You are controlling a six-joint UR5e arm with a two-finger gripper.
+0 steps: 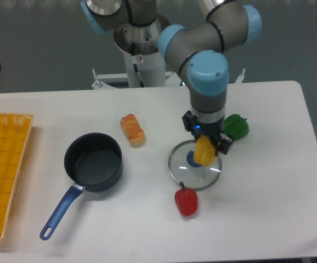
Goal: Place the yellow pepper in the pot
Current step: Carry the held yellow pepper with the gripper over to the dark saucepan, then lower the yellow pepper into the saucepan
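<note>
The yellow pepper (204,152) hangs in the air above the glass lid, with my gripper (205,147) shut on it from above. Its lower half sticks out below the fingers. Well to the left, the pot (93,161) stands upright on the white table, dark grey and with nothing in it, its blue handle (61,211) pointing toward the front left. The gripper is about a third of the table's width to the right of the pot.
A round glass lid (196,165) with a blue knob lies under the gripper. A red pepper (186,201) sits in front of it, a green pepper (236,126) behind right. A bread roll (132,129) lies between pot and gripper. A yellow basket (2,170) stands at the left edge.
</note>
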